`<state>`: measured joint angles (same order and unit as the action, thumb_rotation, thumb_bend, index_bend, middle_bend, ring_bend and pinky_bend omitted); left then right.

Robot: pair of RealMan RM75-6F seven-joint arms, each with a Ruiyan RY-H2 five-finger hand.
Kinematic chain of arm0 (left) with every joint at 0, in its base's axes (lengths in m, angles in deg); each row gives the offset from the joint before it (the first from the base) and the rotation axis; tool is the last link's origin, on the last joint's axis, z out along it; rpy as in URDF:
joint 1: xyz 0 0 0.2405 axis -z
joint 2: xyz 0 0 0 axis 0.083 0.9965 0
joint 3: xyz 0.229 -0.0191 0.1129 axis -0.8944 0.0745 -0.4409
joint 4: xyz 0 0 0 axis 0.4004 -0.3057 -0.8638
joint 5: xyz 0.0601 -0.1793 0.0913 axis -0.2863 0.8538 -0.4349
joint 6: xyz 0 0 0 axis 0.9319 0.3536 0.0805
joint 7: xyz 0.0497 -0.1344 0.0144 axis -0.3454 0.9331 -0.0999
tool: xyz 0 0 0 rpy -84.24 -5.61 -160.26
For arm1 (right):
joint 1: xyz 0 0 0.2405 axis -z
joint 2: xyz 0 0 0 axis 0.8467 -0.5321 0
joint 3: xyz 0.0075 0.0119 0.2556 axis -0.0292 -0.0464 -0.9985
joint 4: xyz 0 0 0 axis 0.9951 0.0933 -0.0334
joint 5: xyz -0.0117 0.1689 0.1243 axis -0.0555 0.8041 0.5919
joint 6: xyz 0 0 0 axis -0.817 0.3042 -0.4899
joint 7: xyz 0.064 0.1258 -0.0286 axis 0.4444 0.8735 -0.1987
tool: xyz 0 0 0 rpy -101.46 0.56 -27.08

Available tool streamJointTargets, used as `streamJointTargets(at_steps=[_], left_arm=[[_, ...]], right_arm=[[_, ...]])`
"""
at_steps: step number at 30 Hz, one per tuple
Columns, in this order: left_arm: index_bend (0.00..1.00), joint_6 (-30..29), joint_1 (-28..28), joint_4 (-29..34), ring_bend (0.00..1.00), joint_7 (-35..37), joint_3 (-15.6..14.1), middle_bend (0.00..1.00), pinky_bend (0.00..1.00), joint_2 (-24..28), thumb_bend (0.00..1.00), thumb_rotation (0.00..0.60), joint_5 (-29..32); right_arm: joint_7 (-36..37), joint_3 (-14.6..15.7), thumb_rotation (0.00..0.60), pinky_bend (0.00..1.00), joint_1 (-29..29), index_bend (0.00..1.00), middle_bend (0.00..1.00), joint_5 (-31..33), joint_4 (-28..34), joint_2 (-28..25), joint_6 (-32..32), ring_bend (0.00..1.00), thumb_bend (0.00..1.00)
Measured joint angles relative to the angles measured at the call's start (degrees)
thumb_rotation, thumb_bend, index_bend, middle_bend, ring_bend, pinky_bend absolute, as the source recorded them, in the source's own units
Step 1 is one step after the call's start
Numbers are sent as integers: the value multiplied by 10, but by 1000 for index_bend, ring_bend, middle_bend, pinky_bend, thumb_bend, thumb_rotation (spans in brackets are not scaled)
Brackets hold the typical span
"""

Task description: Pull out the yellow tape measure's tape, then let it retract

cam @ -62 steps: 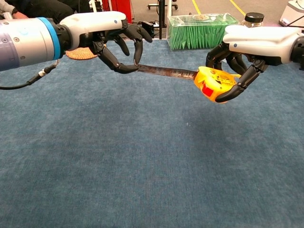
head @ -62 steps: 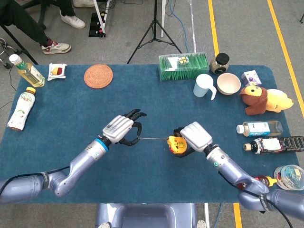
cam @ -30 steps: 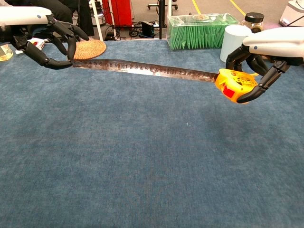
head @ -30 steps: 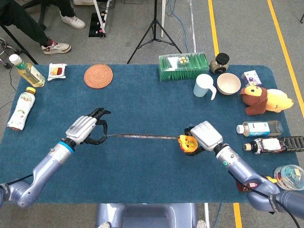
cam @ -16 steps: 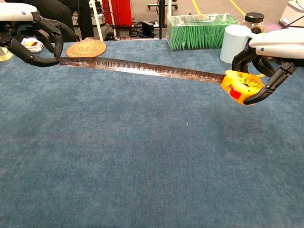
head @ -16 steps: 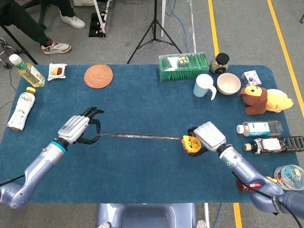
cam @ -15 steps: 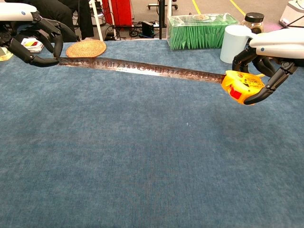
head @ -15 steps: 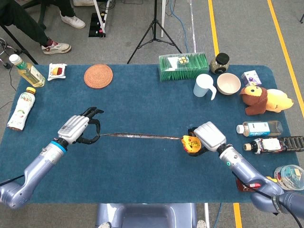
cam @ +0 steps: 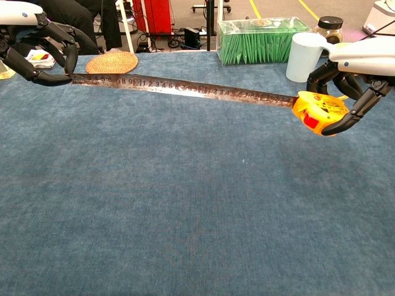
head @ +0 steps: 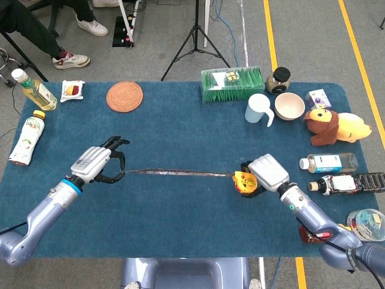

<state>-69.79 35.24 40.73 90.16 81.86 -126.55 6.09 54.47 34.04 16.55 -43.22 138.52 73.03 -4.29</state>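
Note:
The yellow tape measure (head: 243,182) (cam: 320,111) hangs above the blue table, gripped in my right hand (head: 264,173) (cam: 353,74). Its tape (head: 180,173) (cam: 185,89) is drawn out in a long straight strip toward the left. My left hand (head: 96,165) (cam: 37,46) pinches the tape's end between thumb and a finger. The two hands are far apart, with the tape taut between them, clear of the cloth.
At the back stand a green box (head: 232,83), a white mug (head: 258,109), a bowl (head: 289,106) and a woven coaster (head: 124,96). Bottles (head: 27,138) lie at the left edge. A plush toy (head: 334,127) and more bottles (head: 328,162) sit at the right.
The hands have drawn farther apart, so the tape has lengthened from a short stub to a long strip. In the last half second both hands shifted only slightly outward.

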Motion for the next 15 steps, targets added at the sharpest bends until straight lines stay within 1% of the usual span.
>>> streamJointTargets(at_steps=[8, 15], left_arm=[[618, 4, 3, -3, 12, -2, 3, 139, 236, -12, 358, 600, 3], [618, 17, 21, -14, 11, -20, 11, 139, 237, -51, 359, 600, 18]], right_arm=[[-1, -3, 357, 576, -1, 620, 669, -1, 4, 2, 0, 691, 102], [-12, -12, 354, 576, -11, 620, 669, 3, 15, 8, -5, 691, 102]])
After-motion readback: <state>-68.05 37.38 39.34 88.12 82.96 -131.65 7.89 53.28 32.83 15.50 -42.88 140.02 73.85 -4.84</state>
